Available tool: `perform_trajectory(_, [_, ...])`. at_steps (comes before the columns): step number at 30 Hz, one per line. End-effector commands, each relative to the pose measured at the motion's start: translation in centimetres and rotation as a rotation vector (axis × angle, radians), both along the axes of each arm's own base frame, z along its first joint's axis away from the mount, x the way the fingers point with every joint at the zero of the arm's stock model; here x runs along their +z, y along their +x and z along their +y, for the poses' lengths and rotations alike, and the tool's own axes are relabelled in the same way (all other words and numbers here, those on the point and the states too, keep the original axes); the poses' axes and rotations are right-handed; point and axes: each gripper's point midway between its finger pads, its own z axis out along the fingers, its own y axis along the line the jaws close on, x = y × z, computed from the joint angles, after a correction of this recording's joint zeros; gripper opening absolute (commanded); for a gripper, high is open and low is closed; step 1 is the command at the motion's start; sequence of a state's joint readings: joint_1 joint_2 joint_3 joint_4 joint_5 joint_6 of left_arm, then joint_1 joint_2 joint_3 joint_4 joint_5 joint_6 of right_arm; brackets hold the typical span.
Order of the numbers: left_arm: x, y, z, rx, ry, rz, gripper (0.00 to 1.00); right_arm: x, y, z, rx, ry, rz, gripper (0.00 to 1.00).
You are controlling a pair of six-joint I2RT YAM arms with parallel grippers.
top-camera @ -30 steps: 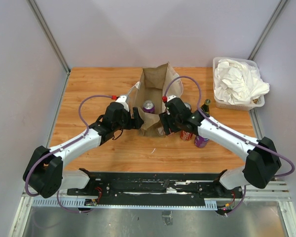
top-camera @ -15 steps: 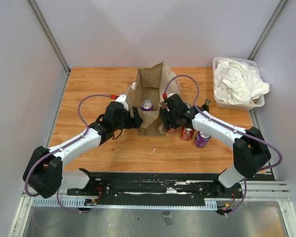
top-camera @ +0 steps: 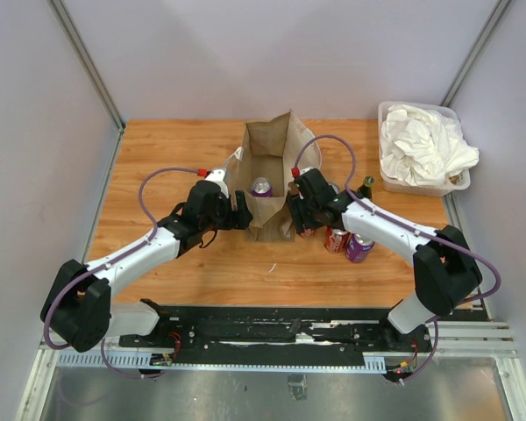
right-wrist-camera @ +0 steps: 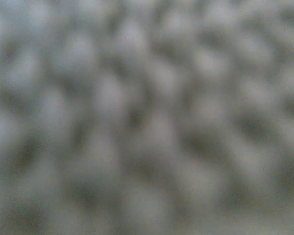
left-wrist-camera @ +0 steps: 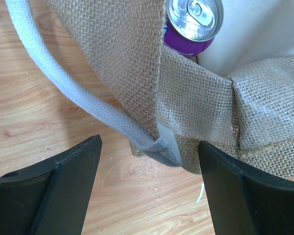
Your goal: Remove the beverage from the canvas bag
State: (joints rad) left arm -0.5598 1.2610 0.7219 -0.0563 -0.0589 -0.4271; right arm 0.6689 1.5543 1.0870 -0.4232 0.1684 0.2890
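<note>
Tan-brown woven canvas bag [top-camera: 270,145] holding a purple drink can [left-wrist-camera: 190,25]; left tool [left-wrist-camera: 149,147] spread wide astride its corner, gripping nothing; right tool [top-camera: 294,213], part-open, most likely gripping something.

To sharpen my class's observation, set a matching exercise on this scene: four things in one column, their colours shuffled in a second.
Things:
1 drink can inside the bag
2 cloths in the tub
3 bag
4 soda can standing on the table between the bag and a purple can

Colours:
A white
B red
C tan
D purple

Pairs: 1-D; 2-A; 3-C; 4-B
</note>
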Motion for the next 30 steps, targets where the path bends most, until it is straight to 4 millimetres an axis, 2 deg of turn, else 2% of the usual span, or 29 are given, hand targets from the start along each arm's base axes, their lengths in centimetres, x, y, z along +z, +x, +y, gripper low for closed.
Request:
perform_trajectory(1, [-1.2, -1.0, 0.6, -0.015, 0.065, 0.043, 0.85, -0.2, 0.3, -1.7, -0.067, -0.006, -0.008, 0.01])
perform_trajectory(7, [-1.1, -1.0, 0.5, -0.016, 0.064, 0.041, 0.85, -0.2, -0.6, -2.6, -0.084, -0.013, -0.012, 0.15])
perform_trajectory(9, [-1.0, -0.9, 0.5, -0.017, 0.065, 0.04, 0.85, -0.1, -0.8, -2.9, -0.086, -0.015, -0.015, 0.26])
perform_trajectory(12, [-1.2, -1.0, 0.5, -0.017, 0.065, 0.043, 0.85, 0.2, -1.0, -3.0, -0.079, -0.013, -0.021, 0.65])
perform_trajectory(14, [-1.2, -0.9, 0.5, -0.018, 0.063, 0.043, 0.85, 0.5, -0.9, -3.1, -0.076, -0.019, -0.026, 0.78])
perform_trajectory(18, [-1.2, -1.0, 0.5, -0.018, 0.061, 0.045, 0.85, 1.3, -0.5, -3.2, -0.076, -0.031, -0.045, 0.86])
perform_trajectory(25, [-1.2, -1.1, 0.5, -0.018, 0.061, 0.046, 0.85, 2.7, 0.5, -2.9, -0.067, -0.035, -0.08, 0.9])
perform_trajectory(28, [-1.1, -1.2, 0.6, -0.016, 0.058, 0.046, 0.85, 5.0, 1.1, -2.8, -0.065, -0.026, -0.126, 0.9])
perform_trajectory(30, [-1.1, -1.3, 0.6, -0.016, 0.058, 0.045, 0.85, 7.3, 1.6, -3.0, -0.071, -0.021, -0.173, 0.91])
